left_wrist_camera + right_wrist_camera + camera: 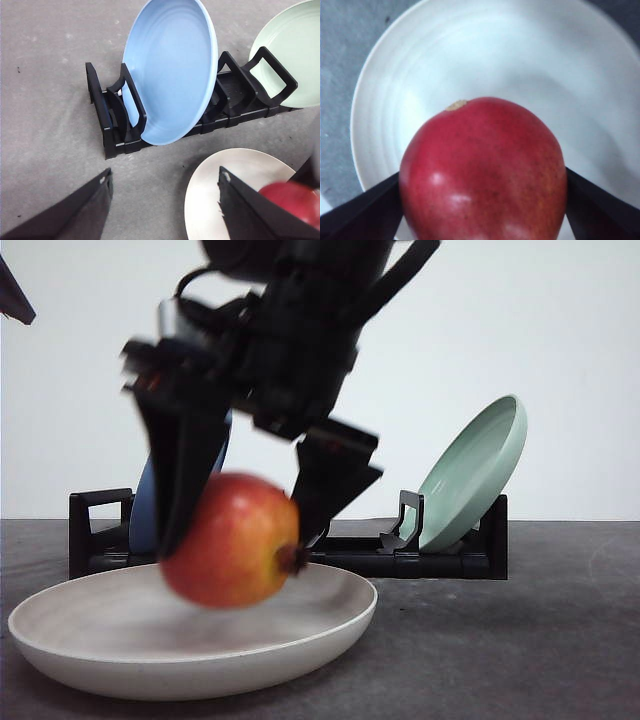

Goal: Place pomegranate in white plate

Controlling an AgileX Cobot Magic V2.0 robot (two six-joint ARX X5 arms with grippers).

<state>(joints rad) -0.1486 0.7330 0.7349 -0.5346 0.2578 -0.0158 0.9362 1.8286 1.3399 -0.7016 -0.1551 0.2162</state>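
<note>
The plate (190,655) lay nearest us, low in the front view's left half, and above its middle we saw the pomegranate (232,540) held by the right gripper (240,515), its jaws clamped on the fruit's two sides. We could not tell whether the fruit touched the plate or hung just over it; motion blur smeared its underside. We judged it firm, fairly heavy and glossy enough to slip, so a hold across its widest girth seemed right, away from the brown crown nub. In the right wrist view the fruit hid much of the plate's floor and most of both fingers. The left gripper (165,200), low in its own wrist view, had its jaws wide apart on nothing. Behind stood a rack (290,552) with a blue plate (172,70), mostly hidden by the arm in front, and a green plate (475,472).
</note>
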